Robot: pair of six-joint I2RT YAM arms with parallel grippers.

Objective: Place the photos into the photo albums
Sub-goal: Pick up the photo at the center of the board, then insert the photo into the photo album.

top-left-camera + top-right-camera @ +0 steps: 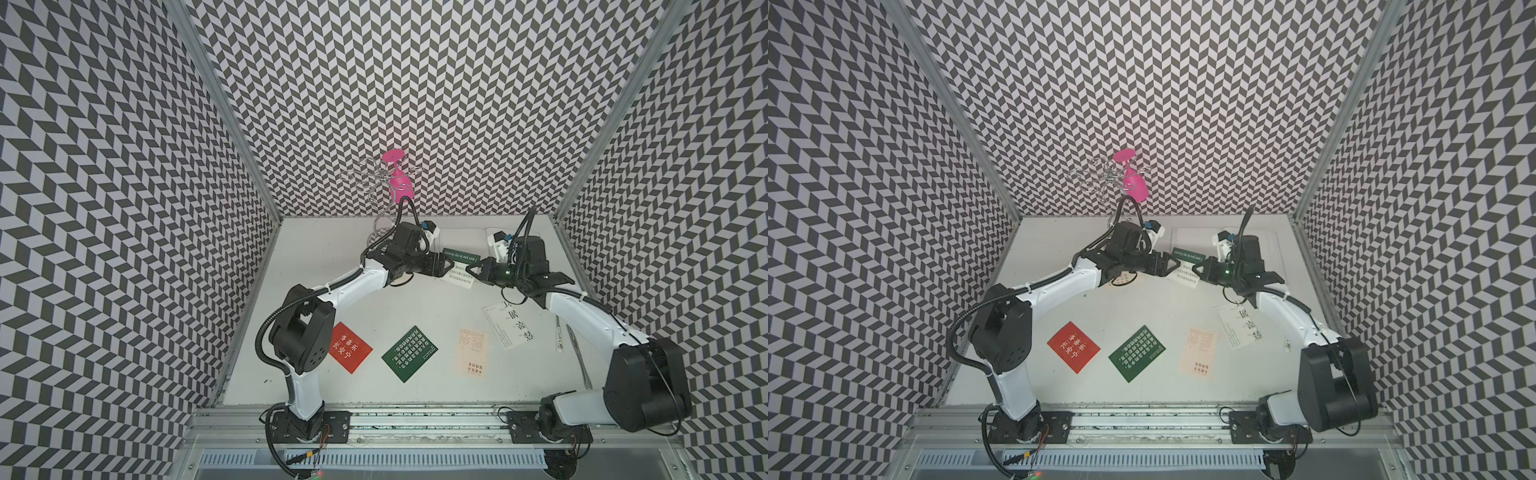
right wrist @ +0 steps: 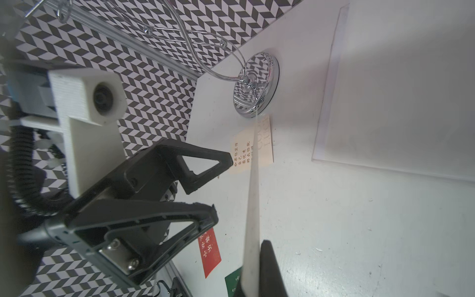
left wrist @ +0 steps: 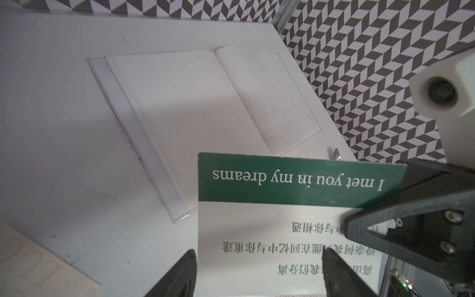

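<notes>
You can read "I met you in my dreams" on the green band of the white card (image 3: 295,177), pinched at its edge by your right hand (image 1: 473,270); your left hand (image 3: 257,257) is spread just off the printed face. The card hides a corner of the album (image 3: 205,108), lying open with blank pages on the surface (image 3: 51,128).

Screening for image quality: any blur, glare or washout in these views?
Both top views: sharp, though the album barely separates from the white table. Left wrist: green-banded card crisp, left fingertips soft. Right wrist: that card edge-on, blurred up close.
</notes>
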